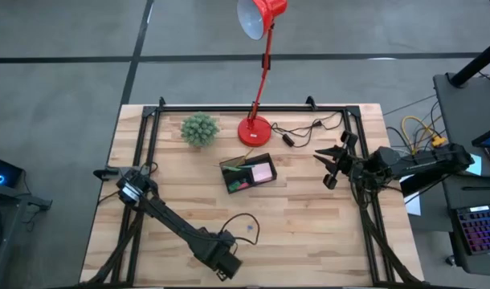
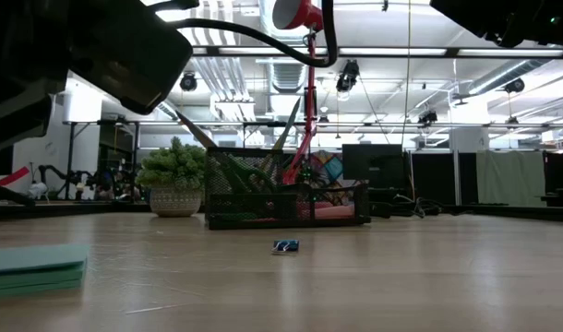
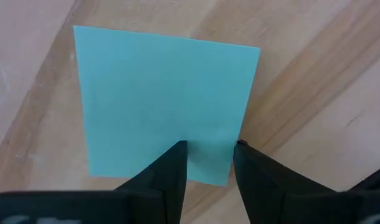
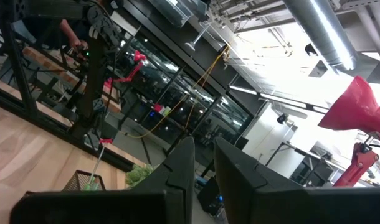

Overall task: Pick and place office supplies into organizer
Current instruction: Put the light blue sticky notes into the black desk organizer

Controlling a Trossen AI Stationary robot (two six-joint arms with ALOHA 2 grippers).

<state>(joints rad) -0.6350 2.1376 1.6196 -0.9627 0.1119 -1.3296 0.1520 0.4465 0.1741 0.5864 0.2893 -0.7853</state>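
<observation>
Sticky-note pad (image 3: 162, 102), blue and square, lies flat on the wooden table (image 1: 309, 233) directly under the left gripper (image 3: 209, 163), whose two dark fingers stand a narrow gap apart above the pad's near edge, holding nothing. In the high view the left arm reaches from its base at about 9 o'clock down to roughly 6 o'clock, near the table's front edge, and its wrist hides the pad from above. The low view shows the pad (image 2: 34, 267) resting at the front of the table, well apart from the organizer (image 2: 286, 198).

The organizer (image 1: 247, 172), a black mesh tray, sits near the table's centre, just toward 6 o'clock from the red desk lamp's (image 1: 259, 88) round base. A pink pad (image 1: 262, 172) lies inside it, with green items beside that. A small blue object (image 2: 285, 246) rests on the wood in front of the organizer. A green spiky plant (image 1: 199, 128) stands at about 11 o'clock.

The right gripper (image 1: 332, 167) waits at 3 o'clock, raised off the table, fingers narrowly parted and empty.
</observation>
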